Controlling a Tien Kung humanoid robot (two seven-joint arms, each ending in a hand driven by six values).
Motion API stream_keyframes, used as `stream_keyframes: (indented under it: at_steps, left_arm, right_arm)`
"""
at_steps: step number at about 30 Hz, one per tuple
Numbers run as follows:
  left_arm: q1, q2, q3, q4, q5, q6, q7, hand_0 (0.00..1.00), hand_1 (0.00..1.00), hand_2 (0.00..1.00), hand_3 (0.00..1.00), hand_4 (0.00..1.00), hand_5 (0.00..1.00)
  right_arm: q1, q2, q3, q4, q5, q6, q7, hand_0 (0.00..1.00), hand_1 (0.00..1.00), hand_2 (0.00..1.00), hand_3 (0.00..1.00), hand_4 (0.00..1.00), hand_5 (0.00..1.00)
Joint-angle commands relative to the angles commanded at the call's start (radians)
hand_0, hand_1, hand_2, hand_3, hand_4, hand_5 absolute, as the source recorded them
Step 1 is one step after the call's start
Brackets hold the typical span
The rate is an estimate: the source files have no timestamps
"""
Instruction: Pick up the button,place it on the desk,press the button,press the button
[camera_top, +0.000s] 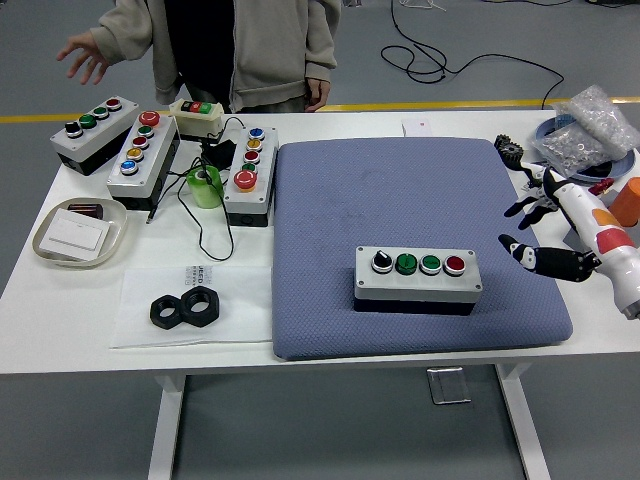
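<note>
The four-button box (417, 277) is lying on the blue-grey pad (400, 190), toward the middle of the pad's near side, with its long side running across. Its grey top is showing a black-and-white knob at the left end, then two green buttons, then a red button at the right end. No lettering on it is clear enough to read.

The right hand (560, 225) is hanging over the pad's right edge, well apart from the box, with its white-and-black fingers spread loosely and its dark thumb pointing toward the box. It is holding nothing. An orange and a red patch are showing on its white forearm shell; no writing can be made out there.

Left of the pad, three more button boxes are standing: one with a big red button (249, 174) just beside the pad's left edge, a longer one (141, 156) farther left, and an angled one (92, 133) at the far left. A small cream box (198, 115) is sitting behind them, and a green roll (205, 186) is sitting between the boxes. Two black hex nuts (185, 307) are lying on a white sheet with a small printed label too fine to read. A shallow dish (80, 232) is holding a card.

A person (225, 45) is standing beyond the pad's far left corner, one hand (85, 55) lifting clear of the table with its fingers spread.
</note>
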Motion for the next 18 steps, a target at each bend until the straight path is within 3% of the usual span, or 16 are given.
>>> stream_keyframes:
  at_steps: [3, 8, 18]
  left_arm:
    - [0.000, 0.000, 0.002, 0.000, -0.003, 0.000, -0.001, 0.740, 0.825, 0.845, 0.815, 0.605, 0.998]
    - [0.000, 0.001, 0.004, 0.000, -0.006, 0.001, -0.001, 0.736, 0.824, 0.845, 0.815, 0.605, 0.998]
    - [-0.001, 0.001, 0.004, 0.000, -0.006, 0.001, -0.001, 0.733, 0.824, 0.844, 0.815, 0.604, 0.998]
  right_arm:
    - [0.003, 0.000, -0.018, 0.000, -0.077, 0.076, -0.028, 0.316, 0.106, 0.227, 0.733, 0.554, 0.002]
    - [0.016, 0.003, -0.043, -0.004, -0.141, 0.142, -0.052, 0.290, 0.089, 0.209, 0.729, 0.525, 0.002]
    - [0.052, 0.021, -0.087, -0.029, -0.194, 0.190, -0.084, 0.288, 0.085, 0.203, 0.731, 0.506, 0.002]
